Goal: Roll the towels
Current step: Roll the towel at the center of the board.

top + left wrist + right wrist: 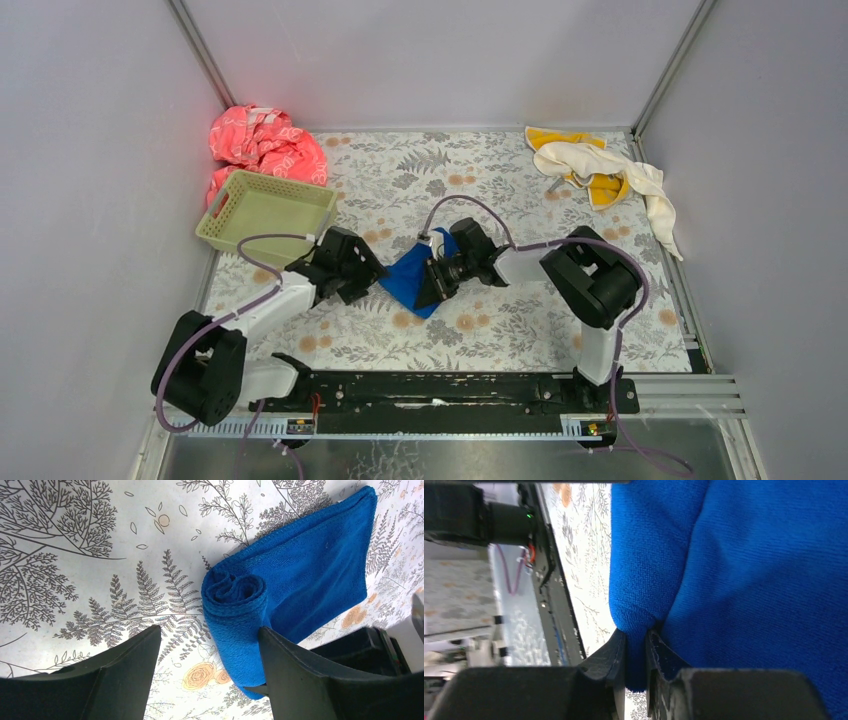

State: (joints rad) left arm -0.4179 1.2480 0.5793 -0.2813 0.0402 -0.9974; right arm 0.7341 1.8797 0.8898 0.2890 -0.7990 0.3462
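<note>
Fuzzy terry blue towel (pixel 305 575), partly rolled, lies lengthwise between the fingers of the spread left gripper (pixel 209 635); the right gripper (pixel 636 645) pinches its fold.

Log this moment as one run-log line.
left end effector: open at roll | right end effector: shut on royal blue cloth towel, partly rolled | cream-white cloth towel, yellow-orange cloth towel: unrolled

Blue towel (pixel 405 283); cream-white towel (pixel 655 200); yellow-orange towel (pixel 563 137); pink-red cloth (pixel 265 145), white pattern; green basket (pixel 236 243); fern-print table (pixel 500 170).

A pale green basket (pixel 266 213) sits at the far-left corner of a fern-printed mat (pixel 500 330), a crumpled pink cloth (pixel 262 145) just behind it.
</note>
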